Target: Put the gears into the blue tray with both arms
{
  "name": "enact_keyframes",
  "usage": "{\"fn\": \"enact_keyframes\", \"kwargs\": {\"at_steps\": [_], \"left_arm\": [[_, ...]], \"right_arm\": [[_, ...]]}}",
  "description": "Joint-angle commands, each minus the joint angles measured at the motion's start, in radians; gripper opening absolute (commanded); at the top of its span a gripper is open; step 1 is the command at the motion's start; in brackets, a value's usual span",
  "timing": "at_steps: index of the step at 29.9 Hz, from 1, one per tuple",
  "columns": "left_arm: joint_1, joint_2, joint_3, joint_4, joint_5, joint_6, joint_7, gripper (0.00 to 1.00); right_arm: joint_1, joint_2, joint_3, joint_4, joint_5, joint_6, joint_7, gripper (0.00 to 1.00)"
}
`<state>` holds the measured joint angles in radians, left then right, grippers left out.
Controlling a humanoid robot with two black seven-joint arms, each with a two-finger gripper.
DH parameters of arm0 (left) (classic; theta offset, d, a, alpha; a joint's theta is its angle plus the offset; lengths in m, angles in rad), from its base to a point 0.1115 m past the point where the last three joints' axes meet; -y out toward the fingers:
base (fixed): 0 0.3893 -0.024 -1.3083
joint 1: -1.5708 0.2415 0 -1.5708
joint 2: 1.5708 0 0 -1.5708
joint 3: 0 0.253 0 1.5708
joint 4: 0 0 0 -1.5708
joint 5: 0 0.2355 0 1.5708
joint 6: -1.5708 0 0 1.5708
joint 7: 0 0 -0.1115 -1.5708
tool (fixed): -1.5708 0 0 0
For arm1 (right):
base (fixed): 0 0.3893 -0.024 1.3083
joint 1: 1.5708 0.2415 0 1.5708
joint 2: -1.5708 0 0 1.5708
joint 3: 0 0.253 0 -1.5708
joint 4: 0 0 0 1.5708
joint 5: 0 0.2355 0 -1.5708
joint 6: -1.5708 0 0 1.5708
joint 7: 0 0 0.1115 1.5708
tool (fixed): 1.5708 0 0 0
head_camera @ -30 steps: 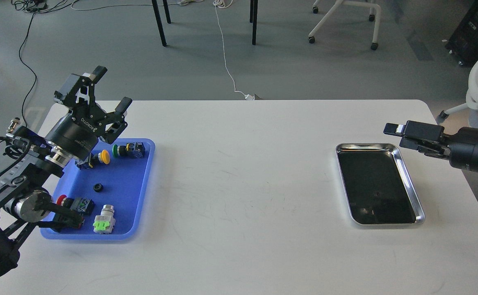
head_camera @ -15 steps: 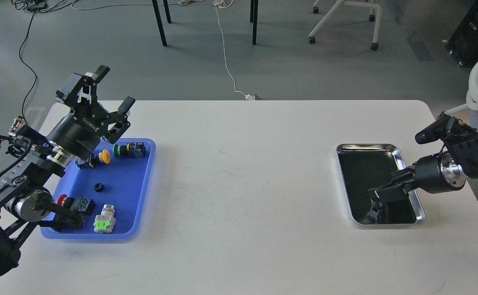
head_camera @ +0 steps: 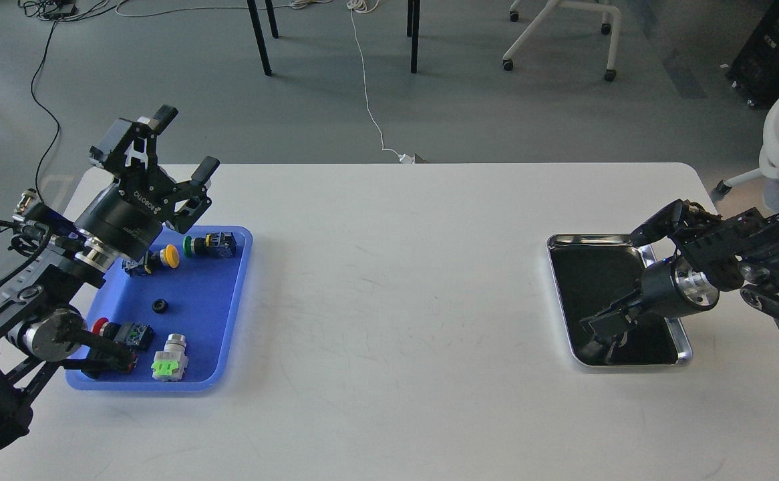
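One gear (head_camera: 160, 306), a tiny black toothed ring, lies in the middle of the blue tray (head_camera: 212, 314) at the table's left. My left gripper (head_camera: 186, 142) hovers open above the tray's far left corner with nothing between its fingers. My right gripper (head_camera: 604, 332) reaches down and left into the near end of the shiny steel tray (head_camera: 596, 238). Its dark fingers blend with the tray's dark inside, so their state is unclear. No gear shows inside the steel tray; the gripper covers part of it.
Several push-button switches lie in the blue tray: yellow (head_camera: 170, 256), green (head_camera: 194, 245), red (head_camera: 103, 327) and light green (head_camera: 170, 365). The left arm's elbow overlaps the tray's near left corner. Chairs and cables are on the floor beyond the table.
My right arm swung from beside the steel tray's far right corner down into its near end, then shifted slightly left. The left gripper stayed nearly still and open.
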<state>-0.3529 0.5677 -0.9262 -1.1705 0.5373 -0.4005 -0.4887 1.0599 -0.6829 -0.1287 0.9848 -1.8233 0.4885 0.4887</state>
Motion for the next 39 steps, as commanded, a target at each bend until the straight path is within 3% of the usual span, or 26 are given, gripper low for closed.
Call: {"fn": "enact_keyframes", "kwargs": {"at_steps": [1, 10, 15, 18, 24, 30, 39], "left_arm": [[0.000, 0.000, -0.002, 0.000, 0.000, 0.000, 0.000, 0.98], [0.000, 0.001, -0.002, -0.003, 0.001, -0.001, 0.000, 0.98], [0.000, 0.004, -0.002, -0.003, 0.001, -0.008, 0.000, 0.98], [0.000, 0.004, -0.003, -0.003, 0.000, -0.008, 0.000, 0.98], [0.000, 0.004, -0.003, -0.004, 0.001, -0.008, 0.000, 0.98], [0.000, 0.006, -0.003, -0.004, 0.001, -0.008, 0.000, 0.98], [0.000, 0.008, -0.003, -0.006, 0.001, -0.008, 0.000, 0.98]], "right_arm": [[0.002, 0.002, -0.017, -0.008, -0.001, 0.000, 0.000, 0.95], [0.003, 0.011, -0.032, -0.038, -0.021, 0.000, 0.000, 0.90], [0.003, 0.022, -0.032, -0.054, -0.021, 0.000, 0.000, 0.80], [0.003, 0.022, -0.032, -0.054, -0.021, 0.000, 0.000, 0.67], [0.003, 0.025, -0.034, -0.054, -0.021, 0.000, 0.000, 0.50], [0.003, 0.022, -0.043, -0.054, -0.021, 0.000, 0.000, 0.48], [0.006, 0.017, -0.054, -0.049, -0.021, 0.000, 0.000, 0.27]]}}
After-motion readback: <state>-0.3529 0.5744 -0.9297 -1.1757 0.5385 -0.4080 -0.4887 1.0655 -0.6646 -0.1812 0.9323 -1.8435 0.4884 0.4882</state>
